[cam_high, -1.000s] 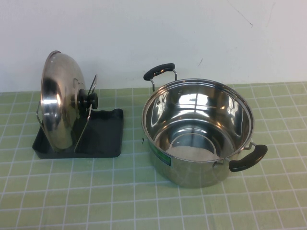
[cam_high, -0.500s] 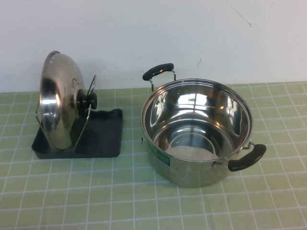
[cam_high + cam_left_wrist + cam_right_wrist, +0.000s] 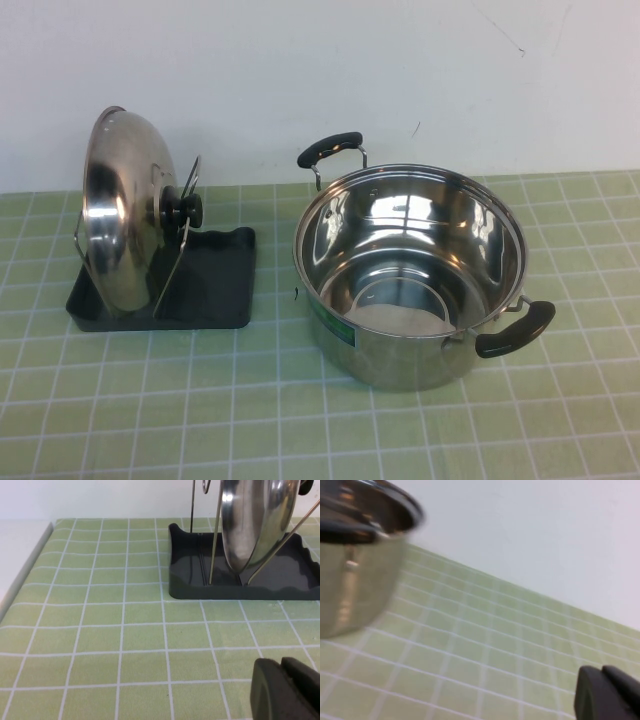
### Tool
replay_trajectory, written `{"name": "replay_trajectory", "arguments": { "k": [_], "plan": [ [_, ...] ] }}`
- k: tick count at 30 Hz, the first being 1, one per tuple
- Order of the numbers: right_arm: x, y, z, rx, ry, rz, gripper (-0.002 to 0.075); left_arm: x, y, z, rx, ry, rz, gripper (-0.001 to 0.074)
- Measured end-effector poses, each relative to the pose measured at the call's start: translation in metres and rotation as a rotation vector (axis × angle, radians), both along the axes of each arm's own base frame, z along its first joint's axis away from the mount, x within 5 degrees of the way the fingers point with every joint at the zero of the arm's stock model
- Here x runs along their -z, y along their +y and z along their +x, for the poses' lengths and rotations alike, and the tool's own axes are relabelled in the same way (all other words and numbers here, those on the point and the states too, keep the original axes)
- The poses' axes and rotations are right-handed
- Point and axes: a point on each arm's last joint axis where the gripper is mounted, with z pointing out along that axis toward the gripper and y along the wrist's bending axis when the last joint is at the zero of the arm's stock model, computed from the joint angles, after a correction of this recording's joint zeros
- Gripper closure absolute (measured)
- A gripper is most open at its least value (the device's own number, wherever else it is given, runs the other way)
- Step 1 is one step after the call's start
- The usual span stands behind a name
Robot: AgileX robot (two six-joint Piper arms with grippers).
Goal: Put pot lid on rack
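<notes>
You are looking at a pot lid (image 3: pixel 118 215) that is already standing on edge in the rack (image 3: pixel 215 290), at the far left of the table. Its rim is sitting in the dark tray, and the wire loop (image 3: pixel 178 240) is passing just beside the black knob (image 3: pixel 186 208). The steel pot (image 3: pixel 410 272) is sitting well apart to the right, open and empty.

Neither arm is showing in the high view. The left gripper (image 3: pixel 290 690) is hanging well above the green tiled cloth (image 3: pixel 100 630), near the rack but apart from it. The right gripper (image 3: pixel 607 695) is hanging over the cloth to the right of the pot. Each is showing as two dark tips pressed together with nothing between them, so both are reading as closed and empty.

In my judgement the placing is done, so the good move is simply keeping both arms clear. If you are pulling the left arm back, draw it away from the tray without brushing the wires, since the lid is balancing on a narrow rim.

The left wrist view is showing what the high view is not: the lid's lower edge is seated in the tray between two wires. The high view alone is showing the whole knob and the whole layout.
</notes>
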Motion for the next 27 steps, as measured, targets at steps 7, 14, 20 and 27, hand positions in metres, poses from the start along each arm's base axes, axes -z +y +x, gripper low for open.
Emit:
{"name": "replay_trajectory", "arguments": {
  "k": [7,14,20,27],
  "plan": [
    [0.008,-0.014,-0.007,0.227,0.01,0.03,0.0727,0.0,0.0,0.0,0.0,-0.001,0.0,0.0736],
    [0.021,-0.019,-0.013,0.325,0.151,0.043,0.0727,0.0,0.0,0.0,0.0,-0.001,0.0,0.0736],
    [0.021,-0.02,-0.014,0.344,0.147,0.099,0.0727,0.0,0.0,0.0,0.0,0.0,0.001,0.0736],
    [0.021,-0.02,-0.015,0.379,0.14,0.232,0.0727,0.0,0.0,0.0,0.0,0.0,0.001,0.0736]
  ]
}}
